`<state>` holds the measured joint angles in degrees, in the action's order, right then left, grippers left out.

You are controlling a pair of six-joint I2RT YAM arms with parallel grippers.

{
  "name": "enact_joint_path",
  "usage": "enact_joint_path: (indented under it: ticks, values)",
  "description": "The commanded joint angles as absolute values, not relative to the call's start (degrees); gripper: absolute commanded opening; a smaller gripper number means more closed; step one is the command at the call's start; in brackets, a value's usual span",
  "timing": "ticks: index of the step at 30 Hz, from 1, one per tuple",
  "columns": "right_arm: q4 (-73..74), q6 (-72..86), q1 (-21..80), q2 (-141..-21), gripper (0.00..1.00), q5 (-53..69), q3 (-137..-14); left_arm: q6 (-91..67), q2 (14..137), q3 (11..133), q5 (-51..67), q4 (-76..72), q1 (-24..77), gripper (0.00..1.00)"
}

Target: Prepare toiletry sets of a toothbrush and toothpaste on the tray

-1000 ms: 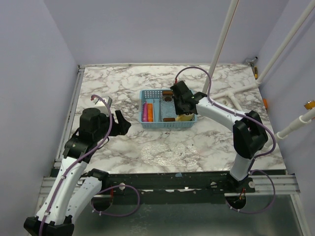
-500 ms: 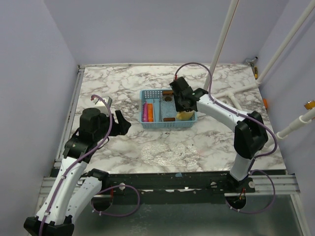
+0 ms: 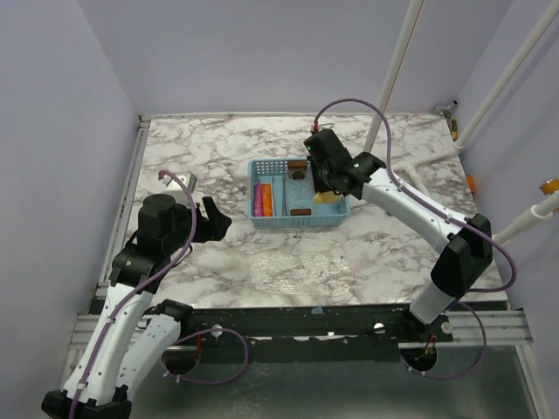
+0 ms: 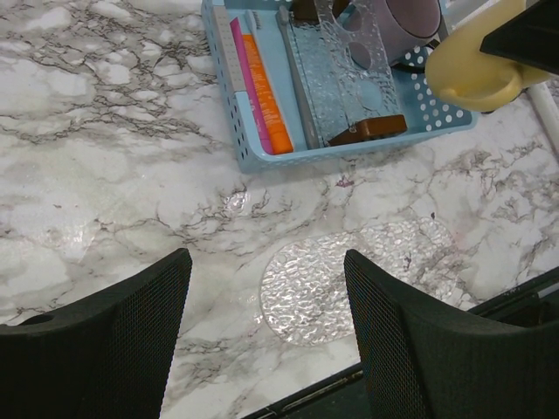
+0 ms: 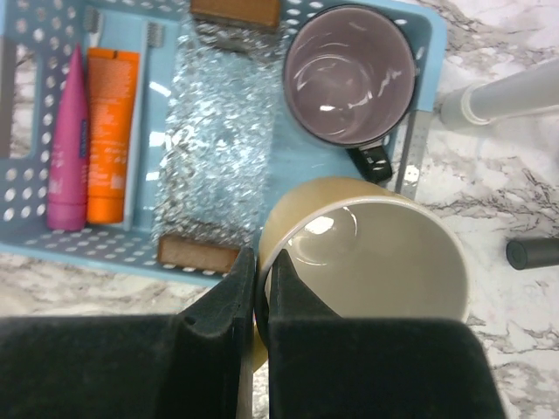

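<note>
Holds the yellow mug (image 5: 376,253) by its rim in the right gripper (image 5: 260,262) — jaws pressed nearly together, one finger inside the wall and one outside. Probably grips there because a thin rim is the only part of so wide a cup that suits such a narrow pinch. Hangs it over the near right corner of the tray (image 5: 35,26), tilted and clear of the tray floor as seen from the left wrist. Cannot tell whether it is going in or coming out, though a mug belongs to no set.

Hovers the left gripper (image 4: 265,262) above the marble, well apart from the tray, jaws wide and holding nothing — presumably out of the other arm's way.

Lists at the tray's left end: pink toothpaste (image 5: 65,148) and orange toothpaste (image 5: 112,131), touching side by side, and the toothbrush (image 5: 142,105) flat just beside the orange tube. Reads as laid lengthwise together so that one set fills one strip.

Lists also in the tray: purple-grey mug (image 5: 349,74) upright in the far right corner, clear bumpy sheet (image 5: 214,140) across the middle, brown block (image 5: 196,251) at its near end.
</note>
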<state>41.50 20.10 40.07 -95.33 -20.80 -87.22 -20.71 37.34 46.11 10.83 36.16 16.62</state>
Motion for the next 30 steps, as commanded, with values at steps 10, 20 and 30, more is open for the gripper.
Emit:
enact_joint_path:
  ticks: [10, 20, 30]
  values:
    - [48.55, 31.87, 57.1, -90.73, 0.0, -28.22, -91.36, -20.97, 32.92, 46.14, 6.32, 37.13, 16.79, 0.72]
    - [46.78, 44.74, 70.51, -94.2, 0.01, -32.98, -87.95, -21.62, 28.66, 46.23, 1.53, 37.6, 16.78, 0.72]
    - [45.55, 52.6, 76.36, -100.21, 0.01, -35.87, -87.68, -22.57, 22.85, 46.01, -3.33, 37.83, 16.77, 0.75]
